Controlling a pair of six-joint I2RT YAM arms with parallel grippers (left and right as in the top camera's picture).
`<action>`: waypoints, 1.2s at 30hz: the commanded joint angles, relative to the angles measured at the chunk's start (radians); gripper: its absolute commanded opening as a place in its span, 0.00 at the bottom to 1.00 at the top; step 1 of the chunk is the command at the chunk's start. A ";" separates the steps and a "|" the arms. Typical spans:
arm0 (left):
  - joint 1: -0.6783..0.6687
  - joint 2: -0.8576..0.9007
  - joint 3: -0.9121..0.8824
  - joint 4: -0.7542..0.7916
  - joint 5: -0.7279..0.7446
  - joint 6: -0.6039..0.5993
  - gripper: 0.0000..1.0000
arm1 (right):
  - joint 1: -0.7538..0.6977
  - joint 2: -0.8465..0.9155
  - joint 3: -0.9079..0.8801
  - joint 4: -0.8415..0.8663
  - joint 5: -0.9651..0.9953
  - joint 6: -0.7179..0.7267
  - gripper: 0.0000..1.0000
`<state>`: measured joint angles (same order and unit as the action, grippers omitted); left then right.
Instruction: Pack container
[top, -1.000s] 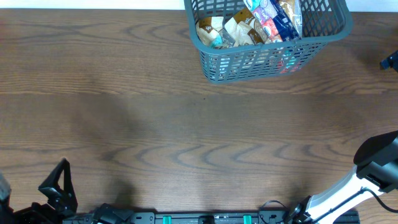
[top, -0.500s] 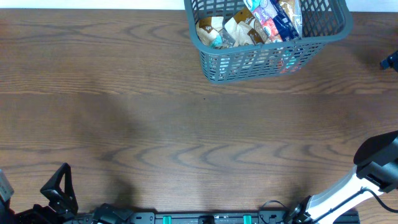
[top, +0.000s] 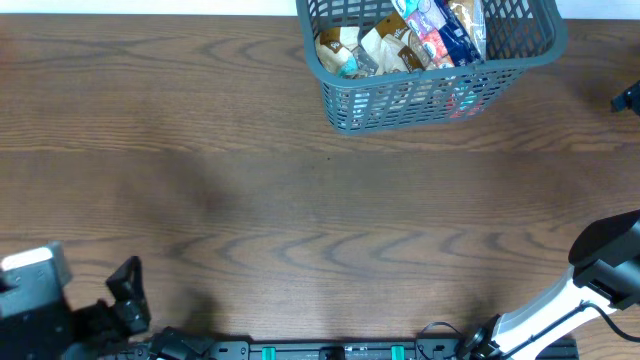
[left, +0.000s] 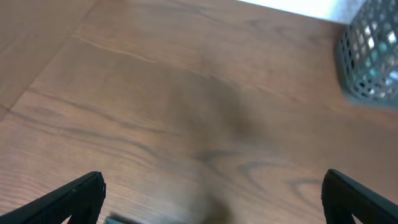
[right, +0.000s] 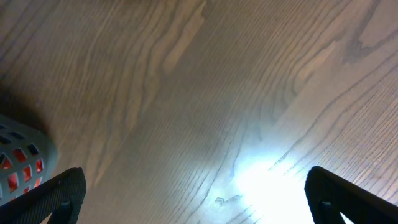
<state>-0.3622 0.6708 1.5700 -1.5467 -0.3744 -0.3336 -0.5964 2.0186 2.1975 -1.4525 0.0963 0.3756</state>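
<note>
The container (top: 400, 105) stands at the far edge of the desk (top: 250, 200), right of the middle, and the top of the overhead picture cuts off its far side. Only this view looks down into it: snack packets (top: 400, 40) in brown, white, blue and red lie heaped inside, and a red one shows through the slotted front wall near its right end.

The overhead view shows little of the arms. The left arm (top: 60, 300) sits at the near left corner, with one dark finger poking up. The right arm (top: 590, 280) bends at the near right corner, and I cannot make out its fingers there.

The wrist views supply what is missing. In the left wrist view the left gripper (left: 212, 186) stands wide, one fingertip at each lower corner of the picture with desk grain showing between them. The container (left: 370, 59) appears blurred at the upper right, well apart from the fingers. In the right wrist view the right gripper (right: 194, 179) is likewise spread wide and holds nothing, over desk wood with a bright glare patch. A rounded corner of the container (right: 22, 158) shows at the lower left with red behind its slots, just beside the left fingertip in the picture, though I cannot tell if they touch.
</note>
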 joint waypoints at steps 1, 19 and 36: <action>0.008 -0.034 -0.047 0.112 0.074 0.216 0.98 | -0.005 -0.002 -0.002 0.002 0.001 0.013 0.99; 0.262 -0.375 -0.500 0.525 0.348 0.344 0.99 | -0.005 -0.002 -0.002 0.002 0.001 0.013 0.99; 0.401 -0.607 -0.855 0.915 0.525 0.478 0.98 | -0.005 -0.002 -0.002 0.002 0.001 0.013 0.99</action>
<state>0.0235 0.0971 0.7589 -0.6685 0.1108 0.1284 -0.5964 2.0186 2.1975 -1.4525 0.0967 0.3756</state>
